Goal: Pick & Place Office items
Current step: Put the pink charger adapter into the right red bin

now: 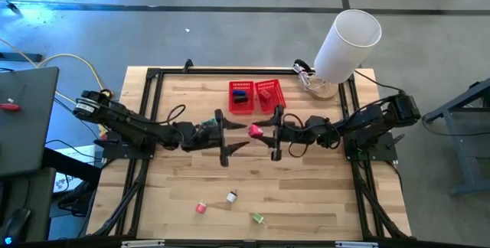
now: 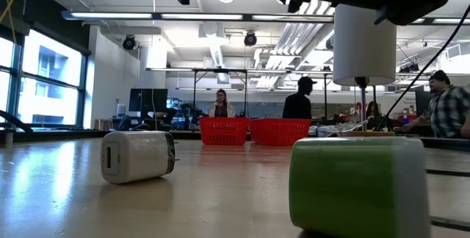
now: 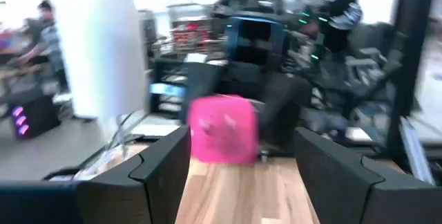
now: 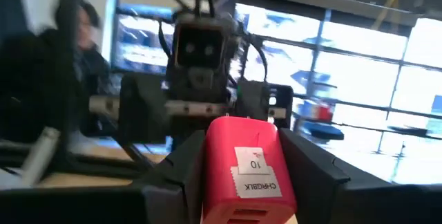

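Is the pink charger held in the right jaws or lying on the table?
Held, off the table. The right gripper is clamped on the pink charger; from above it hangs between both arms, facing the open left gripper.

A white label on the pink charger [image 4: 242, 175] reads "10" and "CHRGBLK"

Two red baskets [image 1: 256, 96] are set side by side near the white cylinder [image 1: 346, 43]; people [image 2: 298, 98], possibly seated, are seen behind.

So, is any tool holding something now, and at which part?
Yes. The right tool grips the pink block-shaped charger by its two opposite sides, raised above the table. The left tool stands open, facing it, holding nothing.
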{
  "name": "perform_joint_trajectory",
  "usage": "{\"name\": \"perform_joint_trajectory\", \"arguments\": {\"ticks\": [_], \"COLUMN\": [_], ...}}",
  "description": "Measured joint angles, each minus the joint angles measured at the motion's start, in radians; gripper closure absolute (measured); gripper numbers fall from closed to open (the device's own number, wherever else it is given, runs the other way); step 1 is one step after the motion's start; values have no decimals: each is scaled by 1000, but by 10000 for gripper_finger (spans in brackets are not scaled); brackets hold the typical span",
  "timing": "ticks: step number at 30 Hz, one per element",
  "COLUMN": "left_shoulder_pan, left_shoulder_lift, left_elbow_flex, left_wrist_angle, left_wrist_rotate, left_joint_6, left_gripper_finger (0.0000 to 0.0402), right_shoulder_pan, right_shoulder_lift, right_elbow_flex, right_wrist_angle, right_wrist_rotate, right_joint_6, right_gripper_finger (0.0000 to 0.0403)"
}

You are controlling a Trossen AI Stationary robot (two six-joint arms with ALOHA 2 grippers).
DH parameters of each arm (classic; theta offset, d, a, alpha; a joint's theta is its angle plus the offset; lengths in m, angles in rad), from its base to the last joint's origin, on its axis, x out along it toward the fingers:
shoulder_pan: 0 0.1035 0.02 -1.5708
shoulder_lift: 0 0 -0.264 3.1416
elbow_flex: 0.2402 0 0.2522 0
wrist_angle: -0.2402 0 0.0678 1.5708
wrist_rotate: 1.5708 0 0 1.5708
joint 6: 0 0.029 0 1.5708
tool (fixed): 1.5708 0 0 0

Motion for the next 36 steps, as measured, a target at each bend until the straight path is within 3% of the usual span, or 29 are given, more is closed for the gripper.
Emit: {"name": "perform_joint_trajectory", "arguments": {"ticks": [5,11,16,24,30,36], "left_shoulder_pan": [28,53,52,123,259,295], "left_shoulder_lift": [-1,-2,-4,-6,3,3], "left_elbow_flex": [0,0,0,1,1,1], "left_wrist_angle": [-51,-69,-72,-58,-127,-142], "left_wrist_rotate": [-97,-33,-19,160,421,451], "left_joint_6": [-195,-331,-379,-604,-853,-907], "left_gripper_finger": [156,156,156,156,156,156], "right_shoulder_pan": [43,79,83,84,84,97], "right_shoulder_lift": [0,0,0,0,0,0], "right_elbow_flex": [0,0,0,0,0,0], "right_wrist_angle": [-17,-65,-78,-129,-138,-144], "right_wrist_rotate": [128,267,293,362,364,363], "right_joint_6": [-99,-182,-188,-209,-209,-217], "right_gripper_finger": [258,258,258,258,258,258]}}
